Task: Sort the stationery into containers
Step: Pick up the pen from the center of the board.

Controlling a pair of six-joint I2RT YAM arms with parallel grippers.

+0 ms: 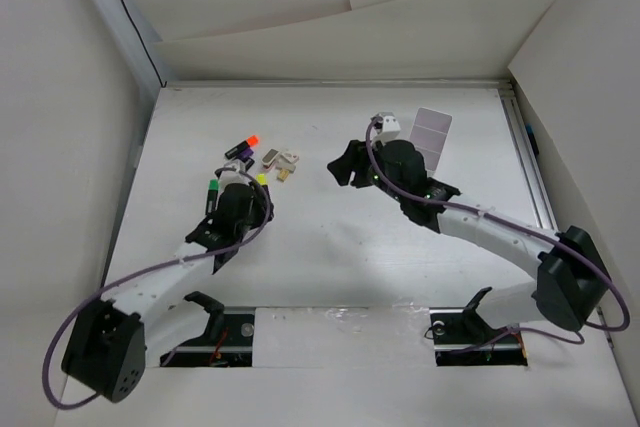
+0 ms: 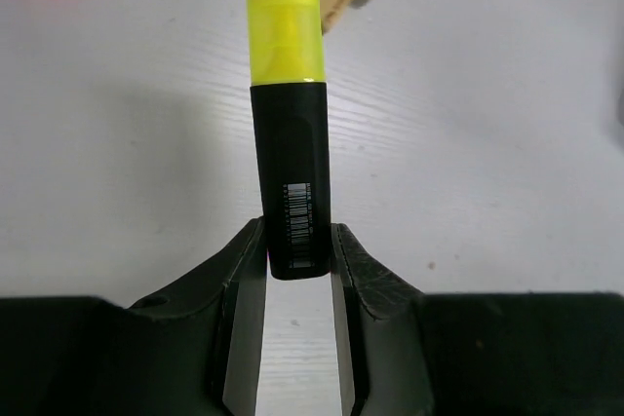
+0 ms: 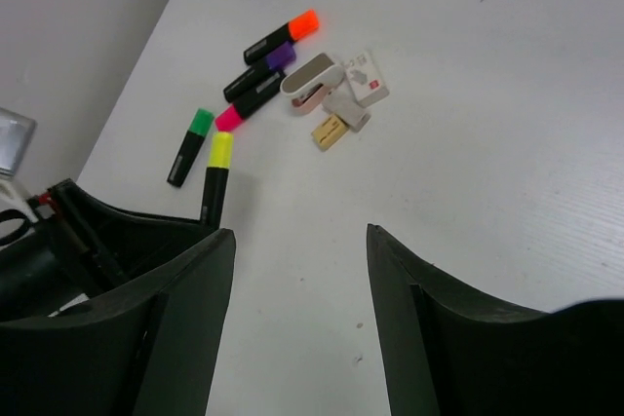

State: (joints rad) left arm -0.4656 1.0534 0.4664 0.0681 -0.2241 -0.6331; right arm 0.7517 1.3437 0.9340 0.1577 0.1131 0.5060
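- Left wrist view: the left claw [image 2: 297,255] is clenched on just the tail end of the yellow-capped marker [image 2: 289,133], which is held up off the bench [image 2: 487,163]. With so short a hold it may pivot or slip.
- The right claw [image 3: 300,233] gapes, holding nothing.
- Farther off, the lilac tub [image 1: 432,133] stands well apart, so the marker could drop on the long carry.

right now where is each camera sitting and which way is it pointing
Top external: above and behind the arms, looking down on the table; both arms show.
Left wrist: on the left arm, looking along the left gripper, which clamps the yellow marker.
Right wrist: on the right arm, looking over the open right gripper at the loose markers.
Shared: the yellow marker shows in all three views.
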